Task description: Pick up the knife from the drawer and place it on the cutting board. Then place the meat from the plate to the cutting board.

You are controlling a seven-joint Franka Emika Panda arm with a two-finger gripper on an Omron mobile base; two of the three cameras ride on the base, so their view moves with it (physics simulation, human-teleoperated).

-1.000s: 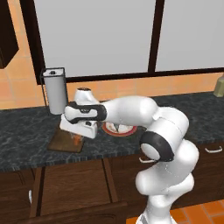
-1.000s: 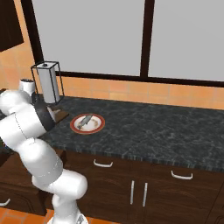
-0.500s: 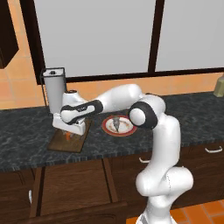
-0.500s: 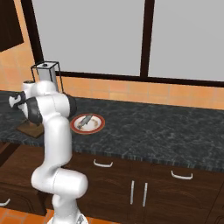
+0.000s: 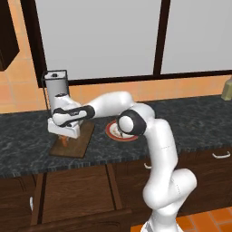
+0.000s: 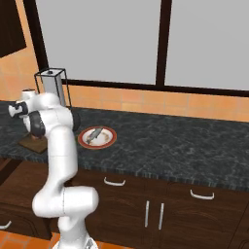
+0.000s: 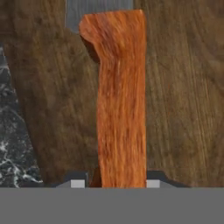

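In the hand view the knife's orange handle (image 7: 120, 100) runs up between my fingertips (image 7: 78, 180), and its grey blade (image 7: 98, 12) leaves the top edge. My gripper (image 7: 116, 181) is shut on the knife, just above the cutting board (image 7: 183, 87). From the left base view my gripper (image 5: 66, 134) hangs low over the brown cutting board (image 5: 74, 144), with a bit of orange knife (image 5: 65, 141) under it. The red-rimmed plate (image 6: 97, 137) holds the grey meat (image 6: 95, 133) to the right of the board (image 6: 30, 144). The drawer (image 5: 77, 195) stands open below the counter.
A tall metal-framed canister (image 5: 55, 88) stands right behind the board. The dark speckled counter (image 6: 170, 146) stretches to the right of the plate. Closed cabinet doors with white handles (image 6: 115, 183) lie under it. My own arm arches over the plate (image 5: 118, 132).
My arm has stretched further left and the hand has come down lower over the cutting board, still carrying the knife. The plate and meat have not moved.
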